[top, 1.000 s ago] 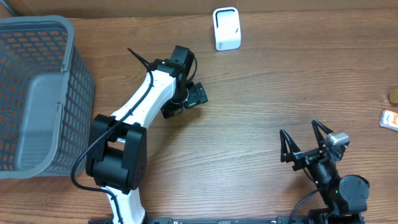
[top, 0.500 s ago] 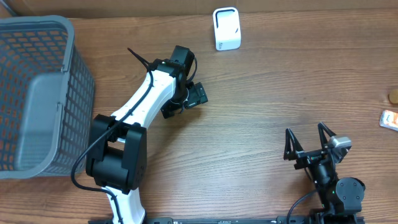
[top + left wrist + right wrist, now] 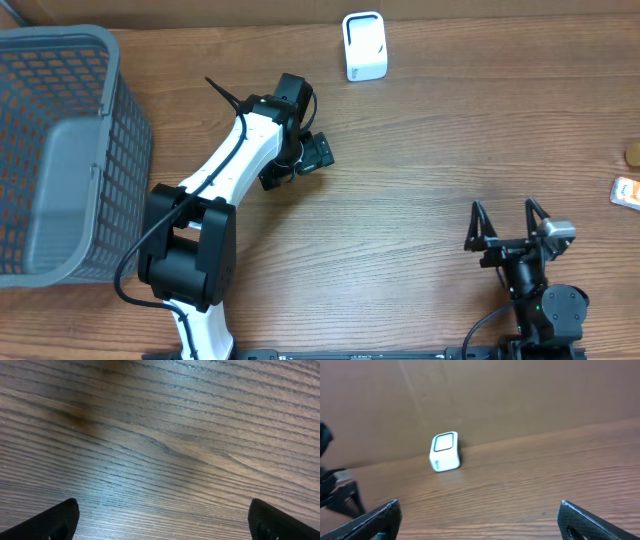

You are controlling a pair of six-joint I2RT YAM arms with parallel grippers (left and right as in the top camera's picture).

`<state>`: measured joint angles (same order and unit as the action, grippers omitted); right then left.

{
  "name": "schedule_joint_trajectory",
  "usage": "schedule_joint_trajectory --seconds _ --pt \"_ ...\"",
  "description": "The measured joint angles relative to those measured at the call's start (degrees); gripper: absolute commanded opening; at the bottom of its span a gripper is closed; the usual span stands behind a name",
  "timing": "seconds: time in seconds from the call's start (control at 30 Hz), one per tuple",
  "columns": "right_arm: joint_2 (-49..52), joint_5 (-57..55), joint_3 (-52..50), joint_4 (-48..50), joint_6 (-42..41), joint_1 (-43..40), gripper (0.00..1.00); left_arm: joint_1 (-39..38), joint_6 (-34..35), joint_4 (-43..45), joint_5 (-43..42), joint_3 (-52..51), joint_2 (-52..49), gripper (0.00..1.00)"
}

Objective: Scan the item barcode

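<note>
step: fetch item | left gripper [image 3: 297,165], right gripper [image 3: 505,210]: fingers apart, empty | we'd grip the orange packet [image 3: 625,190] at right edge by its sides, then face it toward the white scanner [image 3: 364,45] at upper centre

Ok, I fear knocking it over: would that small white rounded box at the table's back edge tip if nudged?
Probably not: the small white rounded box sits low on a broad base. A low push would more likely slide it, since its shell looks smooth on the wooden table. It looks small, so likely light.
</note>
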<state>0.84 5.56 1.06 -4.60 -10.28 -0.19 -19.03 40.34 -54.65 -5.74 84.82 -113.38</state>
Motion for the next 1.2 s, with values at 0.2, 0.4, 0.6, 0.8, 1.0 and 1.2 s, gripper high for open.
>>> schedule_joint_trajectory --seconds 0.2,0.4,0.6,0.8,1.0,1.2 --pt "0.00 -0.46 0.00 -0.13 3.26 -2.29 1.00 0.00 0.00 0.00 0.02 0.00 0.00 1.00" --pt "0.00 -0.46 0.00 -0.15 9.05 -2.34 1.00 0.00 0.00 0.00 0.00 0.00 0.00 1.00" --pt "0.00 -0.48 0.00 -0.13 9.35 -2.36 1.00 0.00 0.00 0.00 0.02 0.00 0.00 1.00" --pt "0.00 -0.46 0.00 -0.15 6.10 -2.34 1.00 0.00 0.00 0.00 0.00 0.00 0.00 1.00" --pt "0.00 -0.70 0.00 -0.17 5.95 -2.36 1.00 0.00 0.00 0.00 0.00 0.00 0.00 1.00" --pt "0.00 -1.31 0.00 -0.28 8.68 -2.36 1.00 0.00 0.00 0.00 0.00 0.00 0.00 1.00"
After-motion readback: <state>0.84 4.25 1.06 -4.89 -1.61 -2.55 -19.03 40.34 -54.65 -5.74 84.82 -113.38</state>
